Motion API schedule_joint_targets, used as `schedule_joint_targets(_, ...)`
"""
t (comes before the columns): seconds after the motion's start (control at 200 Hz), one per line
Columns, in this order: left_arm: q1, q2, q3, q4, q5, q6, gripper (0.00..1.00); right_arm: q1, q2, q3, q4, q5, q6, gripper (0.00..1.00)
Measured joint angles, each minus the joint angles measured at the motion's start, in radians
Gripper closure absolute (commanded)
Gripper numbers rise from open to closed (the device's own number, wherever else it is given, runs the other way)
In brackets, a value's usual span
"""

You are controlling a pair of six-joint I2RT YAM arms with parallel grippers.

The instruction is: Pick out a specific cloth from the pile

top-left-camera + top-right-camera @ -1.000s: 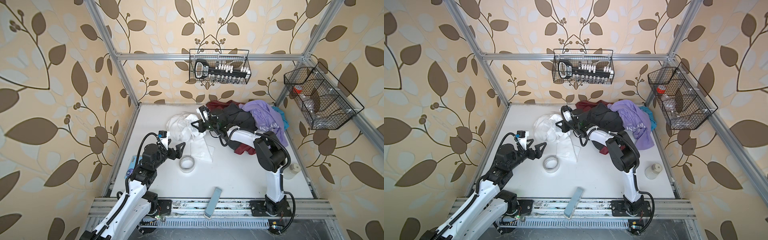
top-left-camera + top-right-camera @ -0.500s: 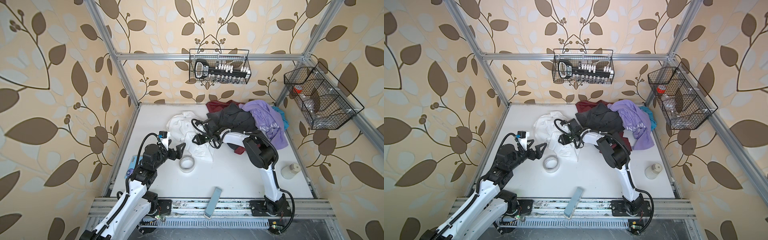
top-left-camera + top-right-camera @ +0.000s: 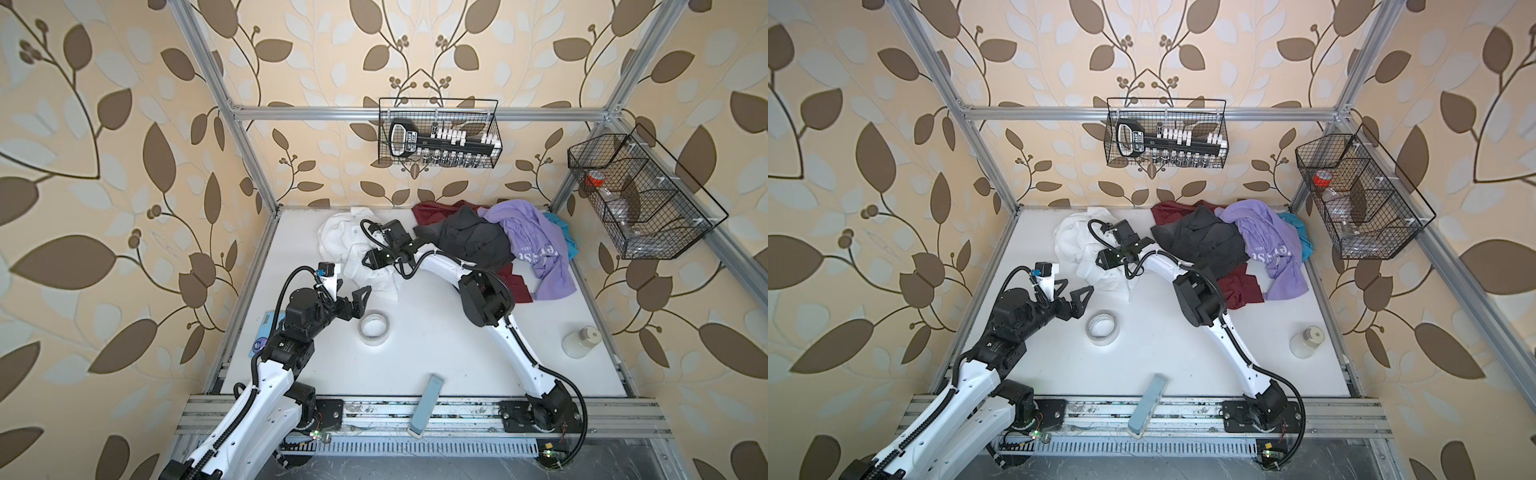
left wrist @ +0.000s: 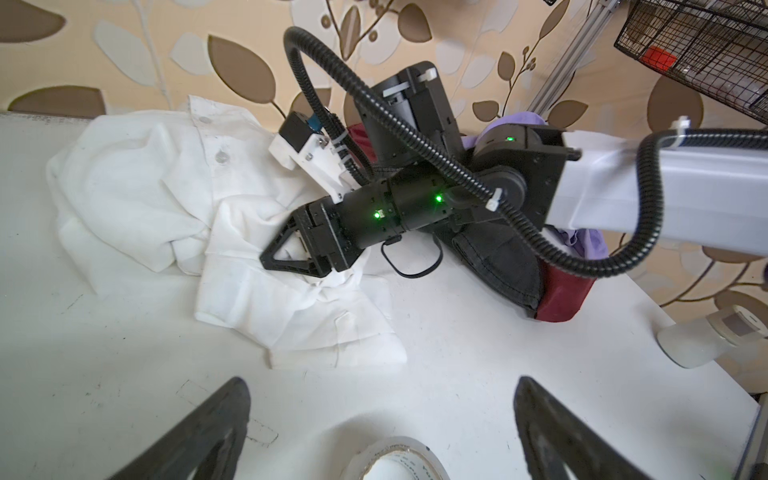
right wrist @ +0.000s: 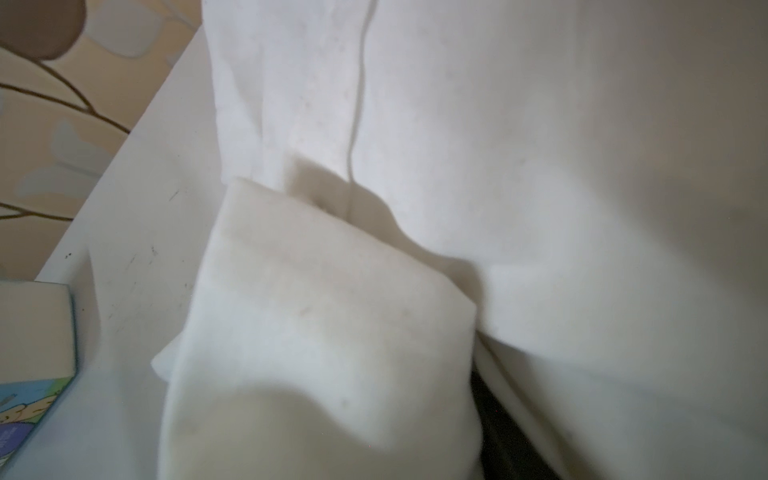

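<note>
Tape roll [image 3: 374, 327] just beside left claw [image 3: 353, 291]; bare table [image 3: 415, 357] between arms.

- lavender t-shirt [image 3: 536, 249], lying on the pile [image 3: 469, 243]: a line of white block letters is printed across it. in both top views they stand upside down and run into a fold, so the word cannot be made out.
- black tool [image 3: 405, 139] in the wire basket [image 3: 496, 124] on the back wall: a light label with dark lettering sits on its handle, too small to read.
- tape roll [image 4: 395, 459]: faint grey print runs round the inner core in the left wrist view, too blurred to read.
- blue card [image 3: 266, 330] at the table's left edge: it bears a round mark and a strip of print, and neither is legible.
</note>
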Motion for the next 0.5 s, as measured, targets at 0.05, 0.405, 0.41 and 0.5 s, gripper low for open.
schedule_joint_targets(0.05,0.000,0.000,0.000,0.000,0.000,0.000,0.01,0.007,0.032,0.050,-0.001,-0.019,0.004,0.43)
schedule_joint_targets(0.405,0.000,0.000,0.000,-0.002,-0.002,0.001,0.01,0.075,0.093,0.088,0.138,-0.149,0.052,0.31)
schedule_joint_targets(0.41,0.000,0.000,0.000,-0.002,-0.002,0.001,0.01,0.076,0.094,0.089,0.141,-0.149,0.053,0.31)
schedule_joint_targets(0.5,0.000,0.000,0.000,-0.002,-0.008,0.001,0.01,0.084,0.114,0.105,0.180,-0.170,0.074,0.28)
